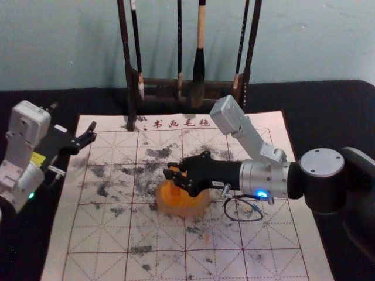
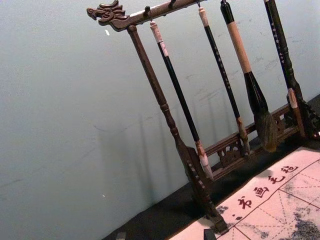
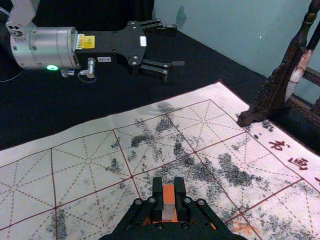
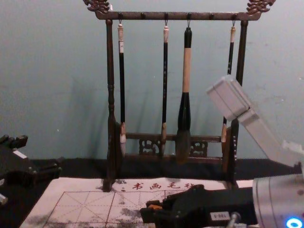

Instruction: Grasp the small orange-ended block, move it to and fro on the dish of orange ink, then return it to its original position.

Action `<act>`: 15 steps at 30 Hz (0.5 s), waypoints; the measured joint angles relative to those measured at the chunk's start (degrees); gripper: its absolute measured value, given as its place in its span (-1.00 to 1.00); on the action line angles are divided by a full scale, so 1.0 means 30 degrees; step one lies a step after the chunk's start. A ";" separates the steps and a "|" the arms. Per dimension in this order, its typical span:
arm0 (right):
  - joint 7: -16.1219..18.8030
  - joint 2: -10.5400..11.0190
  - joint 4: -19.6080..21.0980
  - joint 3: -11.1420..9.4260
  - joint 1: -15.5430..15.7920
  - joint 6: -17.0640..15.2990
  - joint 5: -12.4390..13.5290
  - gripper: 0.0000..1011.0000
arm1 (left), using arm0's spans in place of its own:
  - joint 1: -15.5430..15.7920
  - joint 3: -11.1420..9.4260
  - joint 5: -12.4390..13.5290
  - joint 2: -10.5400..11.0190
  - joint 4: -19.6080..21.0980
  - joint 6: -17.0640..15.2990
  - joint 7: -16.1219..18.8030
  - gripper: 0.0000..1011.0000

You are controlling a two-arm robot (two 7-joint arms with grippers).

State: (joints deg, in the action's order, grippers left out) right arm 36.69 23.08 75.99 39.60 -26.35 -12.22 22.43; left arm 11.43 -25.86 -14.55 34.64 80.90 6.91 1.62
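Dimly lit overall, soft shadows cast on the wall [image 4: 47, 71] left of the brush rack [image 4: 110, 85], folds swallowed in the black cloth [image 1: 328, 99], pale mat [image 1: 263, 234] more brightly lit, blue lamp [image 1: 262, 194] flared to near-white at its centre.

A small orange and white block [image 3: 169, 194] is held by the right gripper [image 1: 170, 170].
It is pinched between two black fingers [image 3: 157, 192]. Black smudges and red lines are seen on the pale sheet [image 3: 100, 131]. Farther off, the left gripper [image 1: 75, 116] is held open over the dark worktop [image 3: 90, 102], and a wooden rack [image 3: 280, 75] is seen.
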 joint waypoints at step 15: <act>-0.0273 -0.0338 -0.0623 -0.0222 -0.0299 0.0143 -0.0053 -0.75 | 0.0000 0.0000 0.0000 0.0000 0.0001 0.0000 0.0000 0.98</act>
State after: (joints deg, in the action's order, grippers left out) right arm 35.87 22.07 74.12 38.93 -27.25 -11.78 22.27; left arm 11.43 -25.86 -14.55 34.65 80.90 6.91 1.62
